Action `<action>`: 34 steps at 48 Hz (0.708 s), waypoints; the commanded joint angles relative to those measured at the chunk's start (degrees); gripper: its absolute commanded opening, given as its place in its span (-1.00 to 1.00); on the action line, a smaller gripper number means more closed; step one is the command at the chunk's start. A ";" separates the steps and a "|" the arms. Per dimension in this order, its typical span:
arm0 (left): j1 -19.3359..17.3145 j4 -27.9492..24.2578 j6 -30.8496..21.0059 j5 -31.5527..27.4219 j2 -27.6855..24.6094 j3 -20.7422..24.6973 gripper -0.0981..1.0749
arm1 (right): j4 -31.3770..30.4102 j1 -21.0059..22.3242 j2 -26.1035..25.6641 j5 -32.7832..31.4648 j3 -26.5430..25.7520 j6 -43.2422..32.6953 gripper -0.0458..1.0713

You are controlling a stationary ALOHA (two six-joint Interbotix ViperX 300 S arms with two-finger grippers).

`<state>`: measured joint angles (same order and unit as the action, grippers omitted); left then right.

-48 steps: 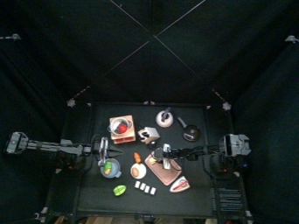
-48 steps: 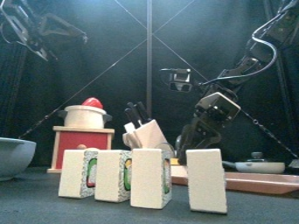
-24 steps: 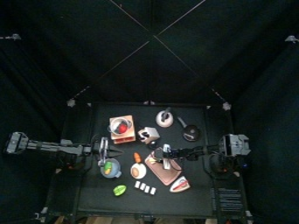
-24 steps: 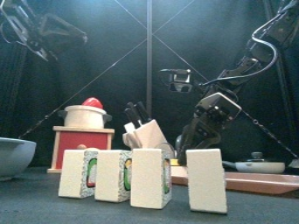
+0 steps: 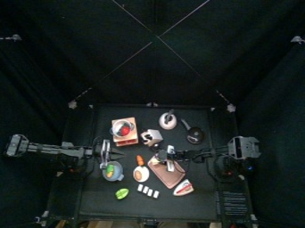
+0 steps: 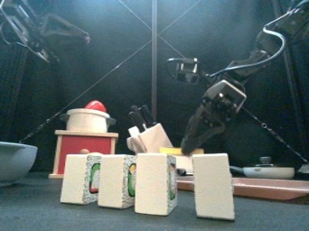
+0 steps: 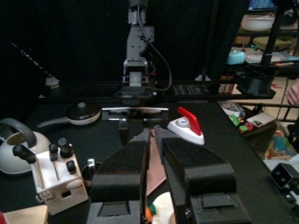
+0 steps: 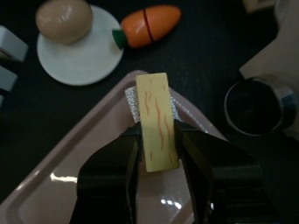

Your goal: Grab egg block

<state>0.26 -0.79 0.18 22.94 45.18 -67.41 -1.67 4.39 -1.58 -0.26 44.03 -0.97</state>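
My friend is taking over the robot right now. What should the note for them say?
Right hand: shut on the flat yellow egg block, held above the pinkish tray.
Left hand: empty, hanging above the table's left side, fingers slightly apart.
Done: block grabbed and off the tray.
Left: keep the grip; nothing else obvious. The white plate with its round brown piece and the orange carrot lie nearby.

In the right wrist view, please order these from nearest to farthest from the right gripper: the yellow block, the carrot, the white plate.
1. Yellow block, between the right gripper's jaws, above the tray.
2. Carrot, beyond the tray.
3. White plate, beside the carrot; nearly as close, hard to separate.
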 commanded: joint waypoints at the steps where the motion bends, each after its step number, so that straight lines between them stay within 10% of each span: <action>1: -0.18 0.09 0.09 0.35 0.35 0.35 0.12 | 0.35 -0.18 -4.92 0.35 0.00 0.00 0.10; 34: -1.23 2.81 0.09 0.70 0.44 -0.18 0.12 | -0.18 -0.79 -10.90 7.56 2.11 0.00 0.09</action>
<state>-0.09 1.93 0.18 23.03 45.70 -68.64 -2.11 3.96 -10.72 6.59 47.11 -0.97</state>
